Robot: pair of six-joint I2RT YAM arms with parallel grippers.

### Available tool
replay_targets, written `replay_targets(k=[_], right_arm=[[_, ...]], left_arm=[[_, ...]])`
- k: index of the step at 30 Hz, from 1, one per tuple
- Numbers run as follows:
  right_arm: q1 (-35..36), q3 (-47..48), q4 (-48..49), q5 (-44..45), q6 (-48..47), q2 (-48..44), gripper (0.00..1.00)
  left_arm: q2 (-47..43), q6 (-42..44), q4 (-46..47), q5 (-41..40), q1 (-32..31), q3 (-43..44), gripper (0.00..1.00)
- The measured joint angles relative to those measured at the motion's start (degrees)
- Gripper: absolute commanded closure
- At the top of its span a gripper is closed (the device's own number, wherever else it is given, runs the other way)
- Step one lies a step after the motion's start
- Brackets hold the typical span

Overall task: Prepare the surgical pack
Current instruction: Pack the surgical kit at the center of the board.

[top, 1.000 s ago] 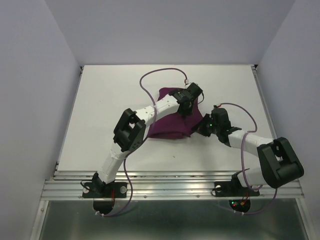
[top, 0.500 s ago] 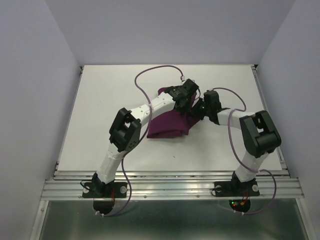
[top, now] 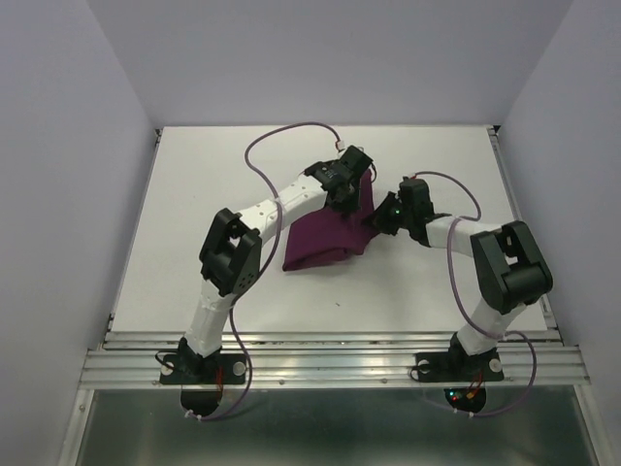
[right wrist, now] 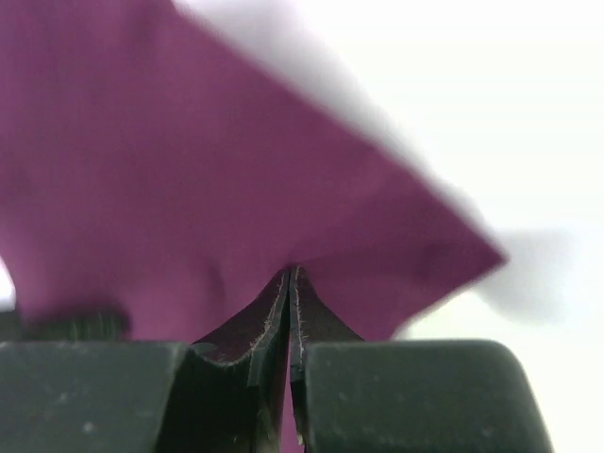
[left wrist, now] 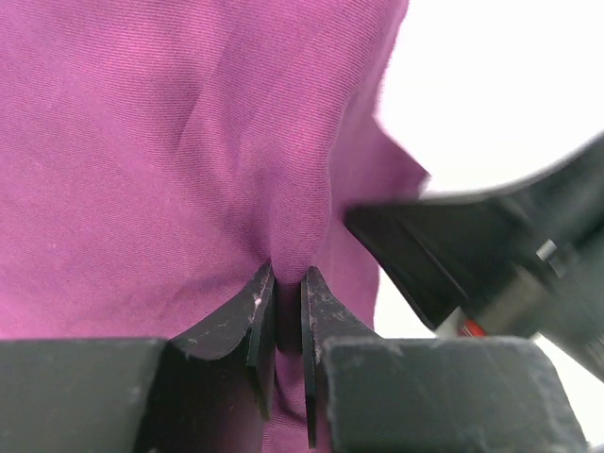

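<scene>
A white table [top: 194,194] fills the middle of the top view, with pale walls on three sides and a metal rail along its near edge at the bottom of the frame. A deep-purple drape [top: 320,243] lies bunched on the table at the centre of the frame. It is a rough fabric block whose lower left part rests flat, while its upper right part rises toward the two grippers. No tray, tools or gauze can be seen, only cloth. The left arm [top: 281,206] reaches from its base at the lower left up and across to the top of the drape. The right arm [top: 505,267] bends from the lower right and points left toward the drape's right edge. The left gripper [left wrist: 288,278] sits at the drape's upper right. In its wrist view the jaws are nearly together, pinching a raised fold of purple cloth between them. The right gripper [right wrist: 290,274] is just beside it, lower and to the right. Its jaws are pressed almost fully together on a thin edge of the drape, near a pointed corner that hangs over the white table. A thin purple cable [top: 281,131] loops above the left arm.
</scene>
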Motion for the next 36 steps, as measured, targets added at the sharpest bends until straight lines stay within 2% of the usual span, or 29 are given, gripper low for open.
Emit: replay_targets(k=[4,8,19,27,30,36], right_arm=[[0.04,-5.7,1.09,-0.48,0.39,-5.75,0.92],[0.85,-7.8,1.73,-1.05,1.31,-6.36,0.92],[6.64,-1.66,8.17,-4.74,3.91,5.14,0.92],[8.81,0.76,9.25,-5.42,4.2,5.92,0.92],[9.01,0.74,7.78,-2.64,3.67,5.09,0.92],[5.73,-0.02,6.01,-0.42,2.8,2.4,0.92]], left_arm=[[-0.59,-0.28,0.37,0.11,0.85,-0.72,1.0],[-0.61,-0.35,0.44,0.11,1.29,-0.76,1.0],[-1.53,-0.44,1.01,0.15,1.46,-1.84,1.0],[-2.95,0.0,-0.02,-0.28,2.32,-1.86,1.0],[-3.82,0.04,0.37,-0.48,2.43,-2.69,1.0],[-6.23,0.22,1.46,-0.33,2.45,-5.75,1.0]])
